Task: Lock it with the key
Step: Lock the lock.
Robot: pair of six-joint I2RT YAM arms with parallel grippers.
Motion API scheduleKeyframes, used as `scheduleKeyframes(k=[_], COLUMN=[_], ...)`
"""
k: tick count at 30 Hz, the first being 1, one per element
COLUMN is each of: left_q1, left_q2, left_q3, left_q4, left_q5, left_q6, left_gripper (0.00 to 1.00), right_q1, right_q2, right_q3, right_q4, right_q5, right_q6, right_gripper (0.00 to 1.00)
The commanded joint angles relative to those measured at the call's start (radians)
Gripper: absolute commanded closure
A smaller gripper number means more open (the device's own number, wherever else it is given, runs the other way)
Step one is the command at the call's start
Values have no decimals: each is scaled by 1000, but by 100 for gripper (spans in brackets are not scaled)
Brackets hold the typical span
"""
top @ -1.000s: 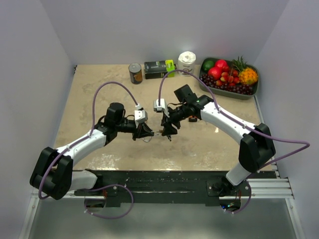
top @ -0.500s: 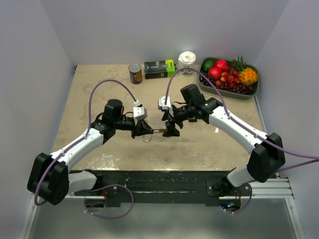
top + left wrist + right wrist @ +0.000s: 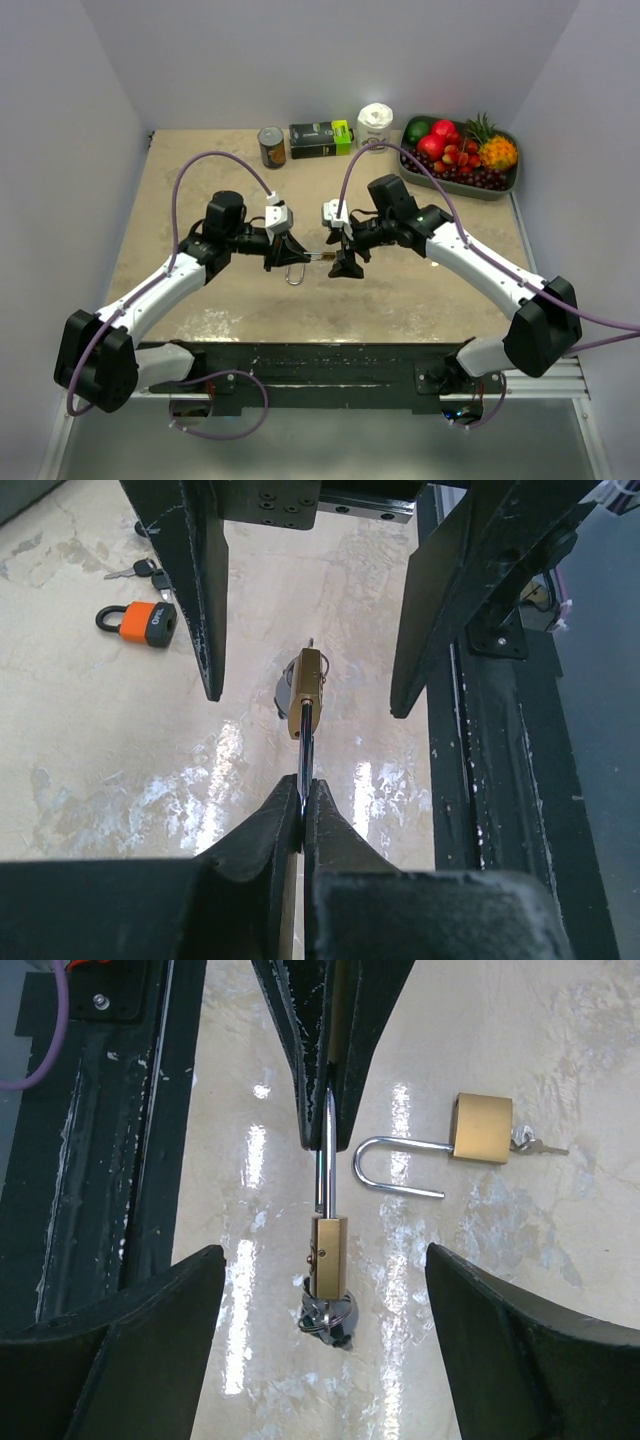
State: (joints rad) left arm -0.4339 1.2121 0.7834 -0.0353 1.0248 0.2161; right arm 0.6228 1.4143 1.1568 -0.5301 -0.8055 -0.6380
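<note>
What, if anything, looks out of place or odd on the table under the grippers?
Besides the held padlock, a second brass padlock lies on the table with its shackle swung open, keys at its body. Nothing looks spilled or damaged.

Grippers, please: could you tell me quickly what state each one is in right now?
Left gripper: shut on the brass padlock, by its shackle.
Right gripper: open, holding nothing, a finger on either side of the padlock.

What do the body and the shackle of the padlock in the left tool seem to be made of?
The body looks like brass: golden-yellow, satin. The shackle is probably polished steel: silvery, with bright reflections.
</note>
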Motion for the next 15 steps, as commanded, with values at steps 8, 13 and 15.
scheduleKeyframes(k=[8, 13, 15], left_q1=[4, 4, 4], left_q2=[-40, -37, -36], left_q3=[39, 36, 31], left_q4=[98, 106, 109], left_q5=[54, 52, 52], left_q6=[-92, -96, -98], left_gripper=[100, 100, 100], right_q1=[0, -1, -1], right_q2=[31, 28, 28], right_q3=[43, 41, 47], right_q4=[-25, -30, -27], right_q5=[-49, -55, -54], right_q6=[-91, -98, -97], right_gripper=[29, 41, 48])
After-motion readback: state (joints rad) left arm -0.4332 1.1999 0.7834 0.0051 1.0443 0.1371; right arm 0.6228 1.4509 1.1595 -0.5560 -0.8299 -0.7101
